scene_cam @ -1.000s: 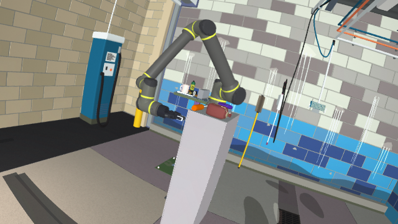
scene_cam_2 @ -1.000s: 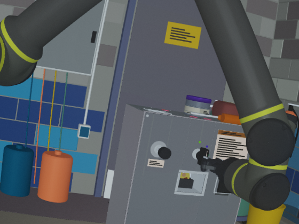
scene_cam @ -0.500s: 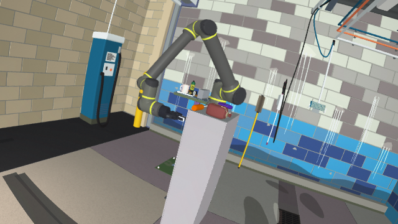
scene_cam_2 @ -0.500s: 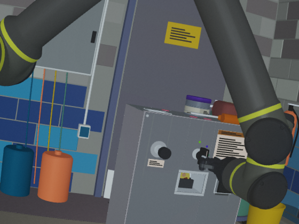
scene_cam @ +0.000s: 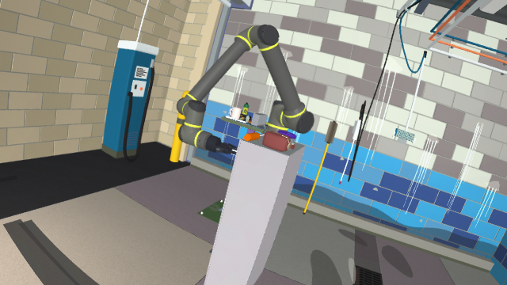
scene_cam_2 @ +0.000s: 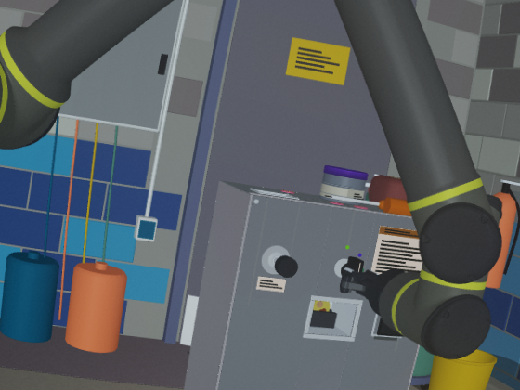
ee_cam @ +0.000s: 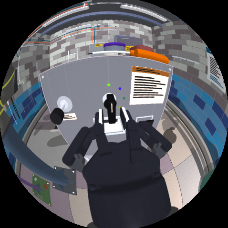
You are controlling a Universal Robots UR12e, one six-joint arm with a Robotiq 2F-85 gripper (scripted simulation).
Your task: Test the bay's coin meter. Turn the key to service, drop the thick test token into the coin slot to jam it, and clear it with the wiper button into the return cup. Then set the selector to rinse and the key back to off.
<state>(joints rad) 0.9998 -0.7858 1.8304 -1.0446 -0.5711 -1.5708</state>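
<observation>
The black selector knob (ee_cam: 110, 106) with a white line sits on a round white plate on the meter's front panel, with small green, blue and yellow dots around it. Left of it the key switch (ee_cam: 57, 115) (scene_cam_2: 285, 265) sticks out with a round black head. Below the selector is the white-framed return cup (scene_cam_2: 332, 317), holding a dark block and something yellow. My gripper (ee_cam: 111, 114) (scene_cam_2: 349, 274) reaches straight at the selector, its fingers on either side of the knob, partly closed and empty.
A purple-lidded jar (scene_cam_2: 344, 181), a red pouch (scene_cam: 278, 141) and an orange tube (scene_cam: 251, 136) sit on top of the grey meter cabinet (scene_cam: 255, 206). An orange-headed notice (ee_cam: 149, 85) is right of the selector. Orange and blue barrels (scene_cam_2: 95, 306) stand left of the cabinet.
</observation>
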